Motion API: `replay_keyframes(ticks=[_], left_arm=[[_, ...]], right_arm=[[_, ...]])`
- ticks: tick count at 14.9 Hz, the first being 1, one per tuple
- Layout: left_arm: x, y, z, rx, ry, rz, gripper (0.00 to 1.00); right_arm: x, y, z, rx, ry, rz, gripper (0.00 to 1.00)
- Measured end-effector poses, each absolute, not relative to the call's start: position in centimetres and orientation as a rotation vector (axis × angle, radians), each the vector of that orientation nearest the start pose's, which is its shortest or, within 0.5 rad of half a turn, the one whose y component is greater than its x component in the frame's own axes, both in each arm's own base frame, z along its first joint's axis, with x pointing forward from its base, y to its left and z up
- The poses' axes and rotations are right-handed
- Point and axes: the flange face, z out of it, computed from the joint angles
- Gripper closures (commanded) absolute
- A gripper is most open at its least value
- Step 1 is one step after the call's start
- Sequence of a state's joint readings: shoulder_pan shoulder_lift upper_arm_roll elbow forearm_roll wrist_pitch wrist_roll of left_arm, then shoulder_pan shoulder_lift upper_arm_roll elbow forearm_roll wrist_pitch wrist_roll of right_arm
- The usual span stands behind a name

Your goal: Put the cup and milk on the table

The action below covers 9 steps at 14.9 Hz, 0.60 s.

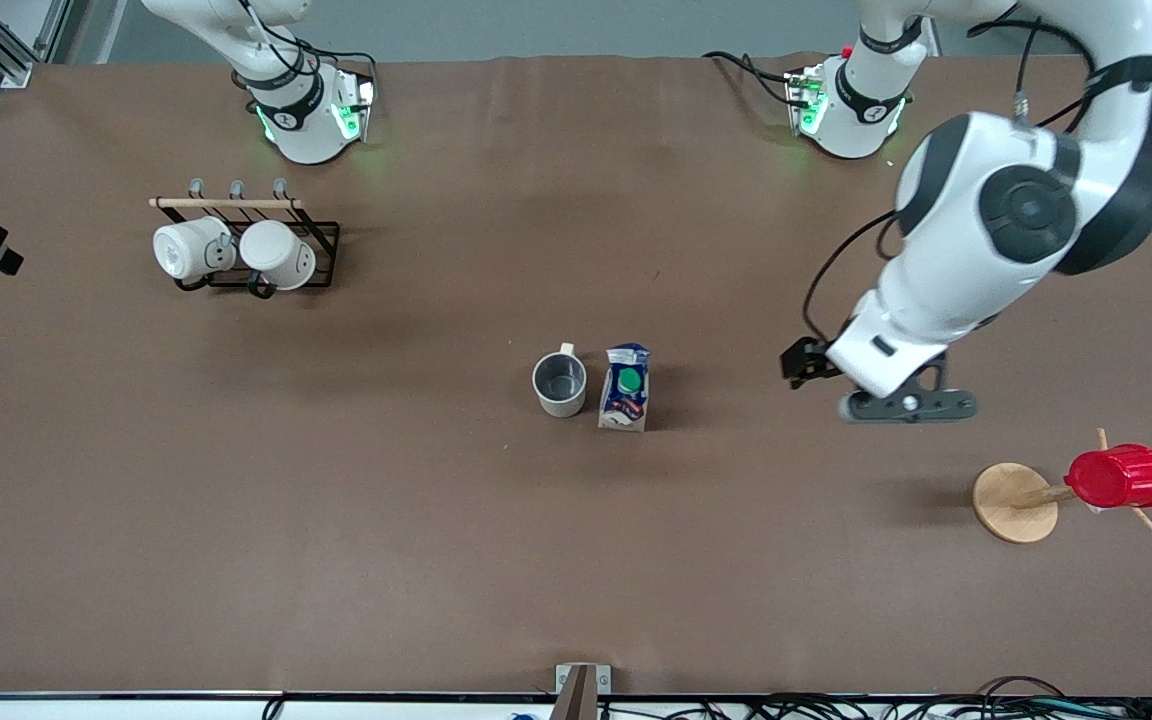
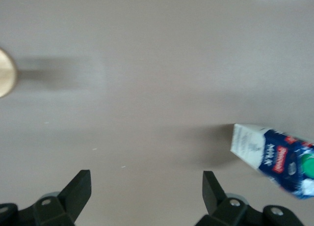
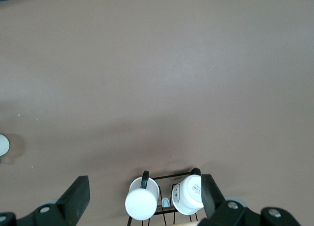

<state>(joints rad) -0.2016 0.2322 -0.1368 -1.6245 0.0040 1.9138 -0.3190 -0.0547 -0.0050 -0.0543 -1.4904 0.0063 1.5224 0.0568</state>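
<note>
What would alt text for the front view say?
A white cup and a blue milk carton stand side by side mid-table. The left pincer hangs open over bare table, toward the left arm's end; the right pincer is partly in view at the left edge.

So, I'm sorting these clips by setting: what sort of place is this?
Probably a robotics lab bench, not a kitchen: two white arms bolted to a large brown-covered table, cables along its edge, and staged props like a black wire rack holding two white mugs.
</note>
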Motion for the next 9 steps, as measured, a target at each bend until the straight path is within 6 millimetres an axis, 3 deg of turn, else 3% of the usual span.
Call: replay_keyframes(ticks=[3, 5, 9], left_arm=[[58.6, -17.3, 51.5, -3.174, 0.045, -0.113, 0.0], [57.5, -16.3, 52.6, -3.166, 0.089, -0.095, 0.0], [57.0, -12.8, 54.4, -3.159, 0.093, -0.091, 0.0]], right_arm=[[54.6, -5.5, 66.1, -3.126, 0.239, -0.059, 0.0], [54.6, -5.3, 66.1, -3.127, 0.233, -0.059, 0.0], [54.6, -5.2, 66.1, -3.127, 0.228, -0.058, 0.0]])
